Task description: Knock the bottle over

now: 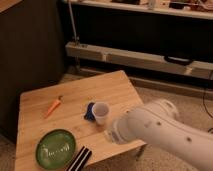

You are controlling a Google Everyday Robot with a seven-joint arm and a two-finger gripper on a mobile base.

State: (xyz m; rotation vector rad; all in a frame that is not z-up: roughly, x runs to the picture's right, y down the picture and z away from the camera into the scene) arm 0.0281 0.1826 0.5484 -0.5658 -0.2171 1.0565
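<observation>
The bottle is hidden; my white arm (160, 130) covers the table's front right part. My gripper (112, 136) is at the arm's left end, high over the table, just in front of and to the right of a white paper cup (100, 112). The cup stands upright with its rim open, beside a small blue object (89, 111).
The wooden table (95, 87) also carries an orange carrot (54, 105) at the left, a green plate (55, 148) at the front left and a dark striped object (80, 157) at the front edge. A dark wall and a metal shelf rail (140, 57) stand behind.
</observation>
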